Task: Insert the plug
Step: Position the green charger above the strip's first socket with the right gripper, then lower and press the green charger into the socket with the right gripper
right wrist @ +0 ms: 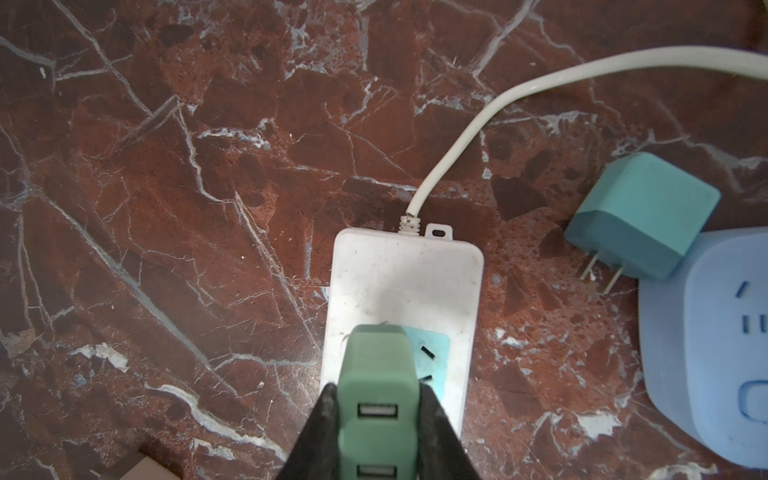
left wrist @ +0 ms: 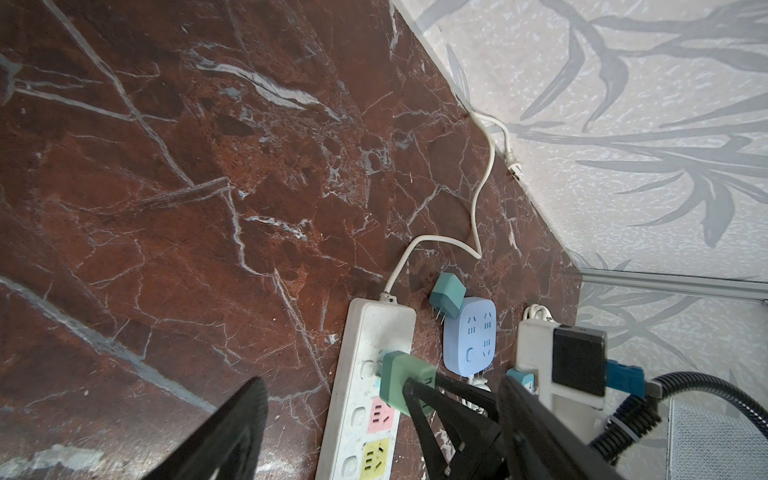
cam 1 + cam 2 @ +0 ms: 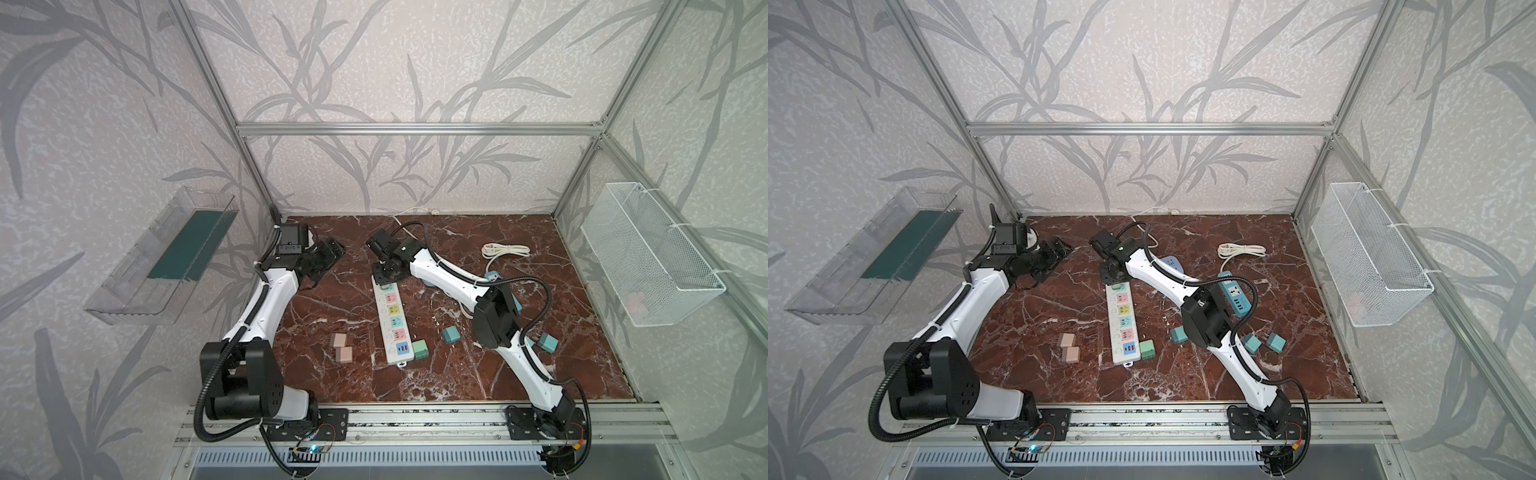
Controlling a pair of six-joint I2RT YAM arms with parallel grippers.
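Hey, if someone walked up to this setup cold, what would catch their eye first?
Probably the right claw shut on a green plug, holding it at the far-end socket of the white power strip mid-table. Next, the loose plugs on the red marble table: two pink plugs left of the strip, teal plugs to its right.

On the dark red marble worktop (image 3: 332,386), two pink adapter blocks (image 3: 344,355) lie close together, well apart from a coiled white cord (image 3: 505,250) near the back. A teal adapter (image 1: 642,216) lies on its side just beside a pale blue socket block (image 1: 715,332), and another teal adapter (image 3: 450,334) sits further forward. A white wire basket (image 3: 648,266) hangs on one side wall, and a clear plastic tray (image 3: 124,307) holding a dark green sheet (image 3: 191,245) hangs on the opposite wall
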